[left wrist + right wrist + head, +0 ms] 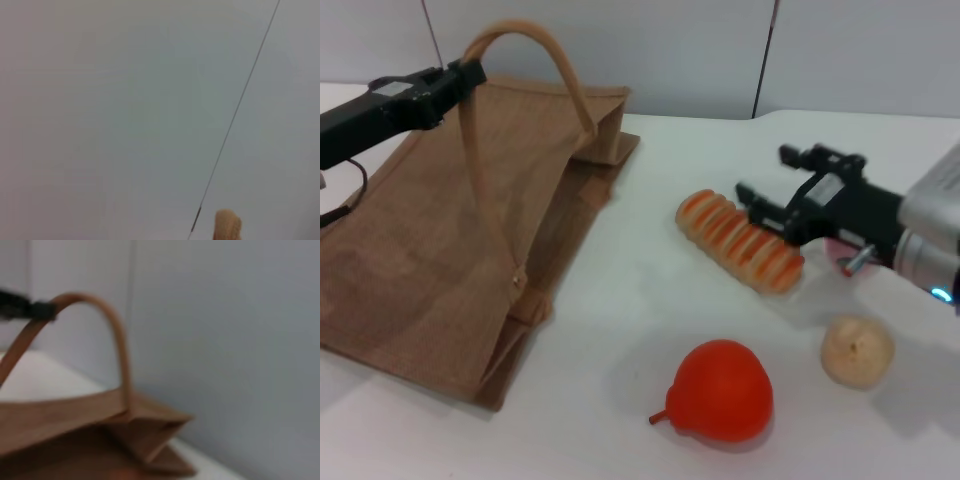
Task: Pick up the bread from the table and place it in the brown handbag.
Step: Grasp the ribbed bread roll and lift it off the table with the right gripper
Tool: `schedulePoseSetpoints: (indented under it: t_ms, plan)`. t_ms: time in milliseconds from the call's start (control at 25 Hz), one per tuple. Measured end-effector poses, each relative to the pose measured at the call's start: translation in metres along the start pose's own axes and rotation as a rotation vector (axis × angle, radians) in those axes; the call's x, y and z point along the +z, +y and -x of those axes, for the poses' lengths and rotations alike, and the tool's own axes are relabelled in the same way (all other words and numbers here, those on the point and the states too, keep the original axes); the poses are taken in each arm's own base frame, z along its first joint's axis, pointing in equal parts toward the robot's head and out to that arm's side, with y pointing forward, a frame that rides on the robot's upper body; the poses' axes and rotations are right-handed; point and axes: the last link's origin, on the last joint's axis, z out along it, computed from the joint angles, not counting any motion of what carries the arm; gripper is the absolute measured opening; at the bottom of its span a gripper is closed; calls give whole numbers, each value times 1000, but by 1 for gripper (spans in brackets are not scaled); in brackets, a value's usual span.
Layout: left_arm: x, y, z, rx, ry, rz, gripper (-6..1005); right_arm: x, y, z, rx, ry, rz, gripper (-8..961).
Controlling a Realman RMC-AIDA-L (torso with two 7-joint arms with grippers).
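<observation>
White tabletop fills the scene, with a pale wall panel behind it, and the table (620, 300) carries everything in play. Lying flat toward nine o'clock is the brown handbag (440, 250), one looped handle (525, 60) lifted up by the left gripper (465, 75), which is clamped on that handle at about eleven o'clock, holding the mouth of the bag raised. At about three o'clock of the table's middle lies the bread (735, 240), flat on the surface and well apart from the bag. The right gripper (768, 205) stands over the bread's far half with its dark fingers spread wide and not yet closed on anything. A red pear-shaped fruit (720, 392) sits near five o'clock and a round beige ball (857, 350) near four o'clock, both close to the bread. The glossy, ridged crust looks slippery, so a pinch across the rounded ridges could squirt the loaf out sideways; a grasp near one end could let the long loaf tip and drop on the carry. A sweep of the wrist might also nudge the ball and set it rolling. The bag's opening looks narrow and soft, so the loaf may catch on its rim if the handle sags. No brand, label or writing can be read anywhere.
</observation>
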Motion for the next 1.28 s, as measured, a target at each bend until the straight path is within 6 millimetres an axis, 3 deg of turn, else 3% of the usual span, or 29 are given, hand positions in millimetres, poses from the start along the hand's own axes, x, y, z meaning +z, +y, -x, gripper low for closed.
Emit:
schedulePoseSetpoints:
  t_ms: [440,760,880,1280]
  plan:
    - [0,3,-3,3,19,23,122,29,37,3,-131,138,148,708]
    - [6,7,-3,9,18,47,123,53,49,10,-196,174,144,794]
    - [9,9,-3,11,20,61,123,56,47,10,-197,187,134,837]
    - [15,11,-4,20,11,80,124,69,25,-11,-159,290,52,854]
